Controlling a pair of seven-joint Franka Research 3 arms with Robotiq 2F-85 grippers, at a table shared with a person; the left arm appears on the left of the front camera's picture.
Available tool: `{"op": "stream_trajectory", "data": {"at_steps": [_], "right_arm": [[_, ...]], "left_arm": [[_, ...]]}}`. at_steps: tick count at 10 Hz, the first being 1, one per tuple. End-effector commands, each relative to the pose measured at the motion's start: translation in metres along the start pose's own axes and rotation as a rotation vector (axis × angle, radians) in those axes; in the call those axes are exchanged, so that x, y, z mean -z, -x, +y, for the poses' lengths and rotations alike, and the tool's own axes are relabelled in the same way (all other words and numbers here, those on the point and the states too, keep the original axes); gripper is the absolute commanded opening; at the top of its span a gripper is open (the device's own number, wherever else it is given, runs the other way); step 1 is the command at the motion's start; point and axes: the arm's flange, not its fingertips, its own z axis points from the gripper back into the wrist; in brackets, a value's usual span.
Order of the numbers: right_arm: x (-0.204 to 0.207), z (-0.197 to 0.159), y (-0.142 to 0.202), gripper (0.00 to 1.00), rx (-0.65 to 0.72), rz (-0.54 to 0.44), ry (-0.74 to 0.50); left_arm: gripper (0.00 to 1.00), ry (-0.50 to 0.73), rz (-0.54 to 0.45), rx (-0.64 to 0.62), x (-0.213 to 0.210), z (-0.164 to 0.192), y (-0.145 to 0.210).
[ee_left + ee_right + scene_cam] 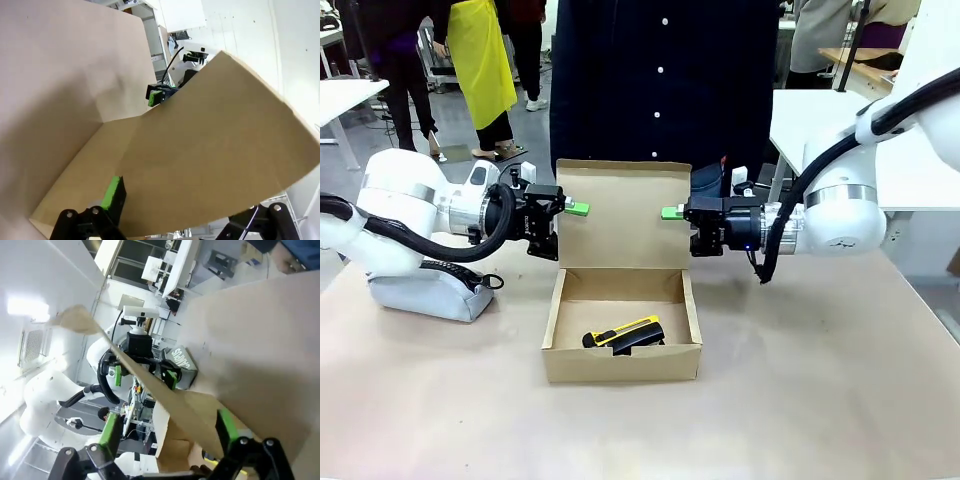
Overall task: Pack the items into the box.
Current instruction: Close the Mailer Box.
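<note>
Utility knife [625,330] and stapler [640,341] lie in box [620,362], by its front wall, mid-table. Lid flap [620,215] upright: light, bendy card. Left gripper [575,208] and right gripper [670,212] spread, straddling flap's side edges; grip there

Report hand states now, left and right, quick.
Left hand: open, straddling one edge of the brown cardboard box's lid flap.
Right hand: open, straddling the flap's other edge.

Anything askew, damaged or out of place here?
Nothing stands out. The utility knife and stapler lie inside the box, its lid flap stands upright, and the left gripper and right gripper straddle the flap's side edges, jaws open.
</note>
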Motion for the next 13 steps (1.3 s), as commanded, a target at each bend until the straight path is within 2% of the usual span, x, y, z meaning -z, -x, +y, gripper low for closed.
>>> {"op": "stream_trajectory", "data": {"at_steps": [1, 2, 3, 4, 9, 10, 11, 13], "right_arm": [[-0.007, 0.001, 0.009, 1.00, -0.057, -0.034, -0.065], [-0.008, 0.001, 0.010, 1.00, -0.069, -0.041, -0.063], [-0.003, 0.003, 0.003, 1.00, -0.020, -0.002, -0.018], [-0.003, 0.003, 0.003, 1.00, -0.020, -0.002, -0.018], [-0.004, 0.001, 0.005, 1.00, -0.031, -0.003, -0.028], [0.000, 0.010, 0.009, 1.00, -0.162, 0.030, -0.060], [-0.001, 0.023, 0.015, 1.00, -0.317, 0.024, -0.073], [-0.010, 0.039, 0.029, 1.00, -0.481, -0.016, -0.110]], "left_arm": [[1.00, 0.000, -0.028, 0.043, 0.000, -0.001, 0.014], [1.00, 0.003, -0.037, 0.039, 0.000, 0.000, 0.015], [1.00, -0.031, -0.079, 0.016, -0.001, 0.001, 0.016], [1.00, -0.003, -0.004, 0.019, -0.001, -0.001, 0.008], [1.00, -0.003, -0.004, 0.019, -0.001, -0.001, 0.008], [1.00, -0.010, -0.019, 0.013, -0.002, 0.001, 0.009], [1.00, 0.003, 0.011, 0.193, 0.002, -0.010, 0.018], [1.00, 0.014, 0.045, 0.401, 0.006, -0.019, 0.034]]}}
